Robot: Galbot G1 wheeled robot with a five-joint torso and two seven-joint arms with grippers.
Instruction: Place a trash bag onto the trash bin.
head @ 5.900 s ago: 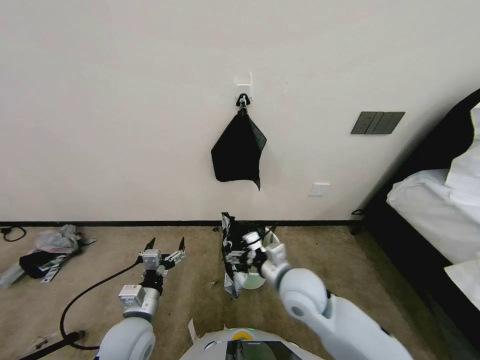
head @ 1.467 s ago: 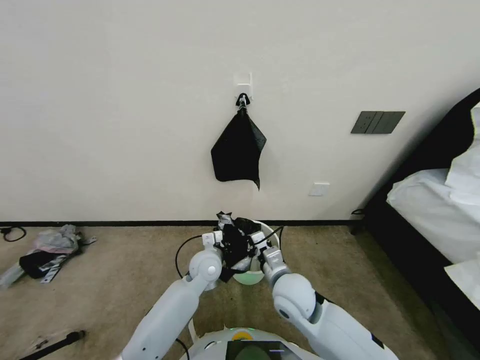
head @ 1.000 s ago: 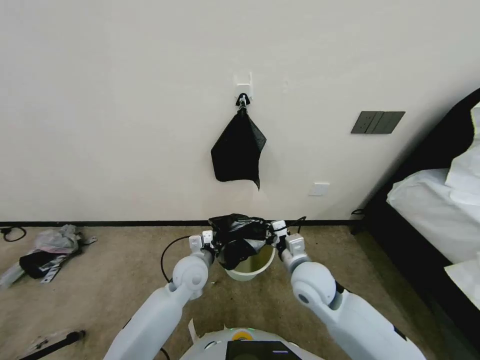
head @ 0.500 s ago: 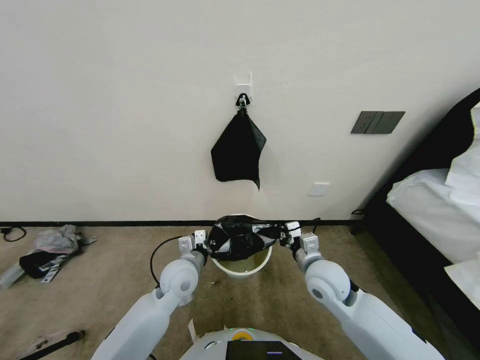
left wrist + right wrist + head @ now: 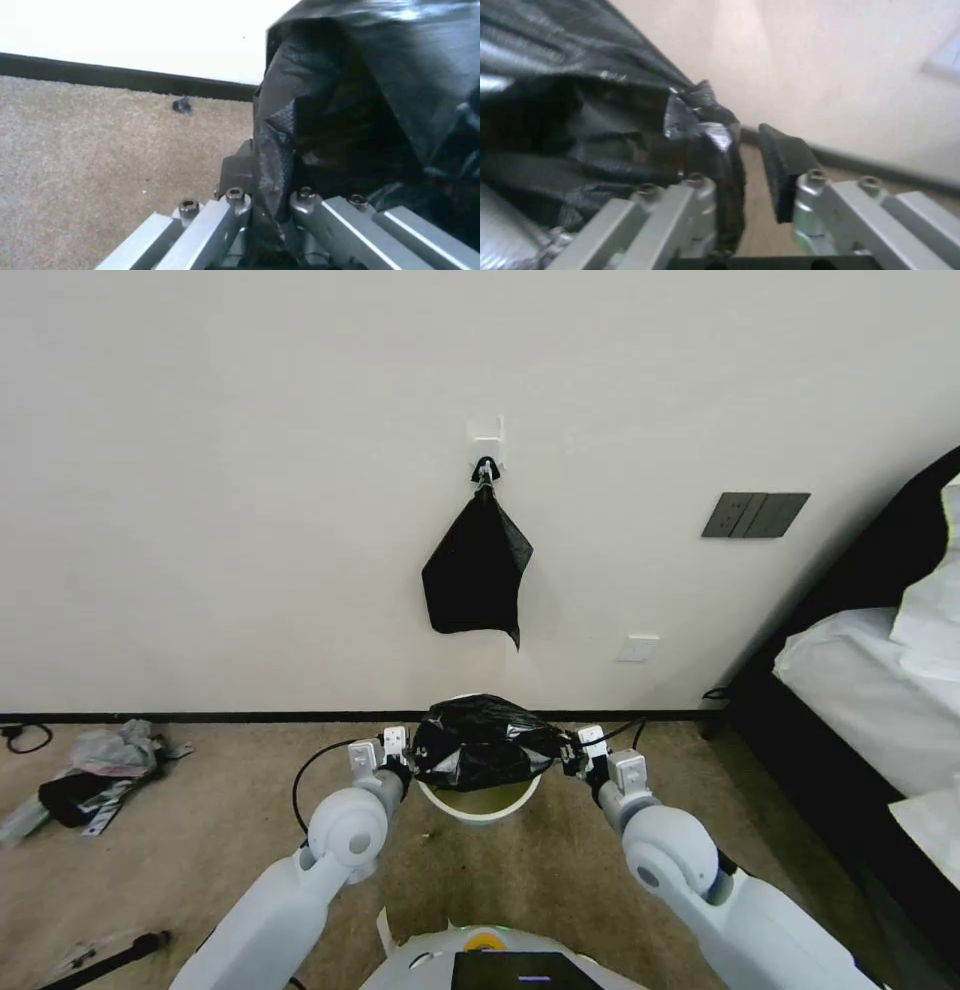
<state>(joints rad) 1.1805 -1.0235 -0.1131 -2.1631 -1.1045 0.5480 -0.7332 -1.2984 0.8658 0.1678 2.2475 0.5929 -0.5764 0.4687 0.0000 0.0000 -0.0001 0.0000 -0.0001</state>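
The trash bag (image 5: 483, 743) hangs stretched between both grippers, directly above the trash bin (image 5: 481, 805), which stands on the carpet close to the wall at 12 o'clock from the robot. The left gripper (image 5: 405, 757) pinches the bag's edge at the bin's 9 o'clock side; in the left wrist view the film (image 5: 360, 112) runs down between the two fingers, which are clenched on it. The right gripper (image 5: 570, 756) sits at the bin's 3 o'clock side. In the right wrist view the film (image 5: 605, 123) bunches against one finger while the dark pad (image 5: 782, 165) of the other stands apart from it with a gap, so I cannot tell whether this gripper truly clamps the bag or only hooks it.

The bag's long axis runs from 9 to 3 o'clock, level with the bin's mouth and spanning slightly wider than the rim. Both arms are about equally near. The bag's belly sags over the opening, covering its far part; the near rim toward 6 o'clock is bare. I judge the mouth is spread but not yet drawn down around the rim.
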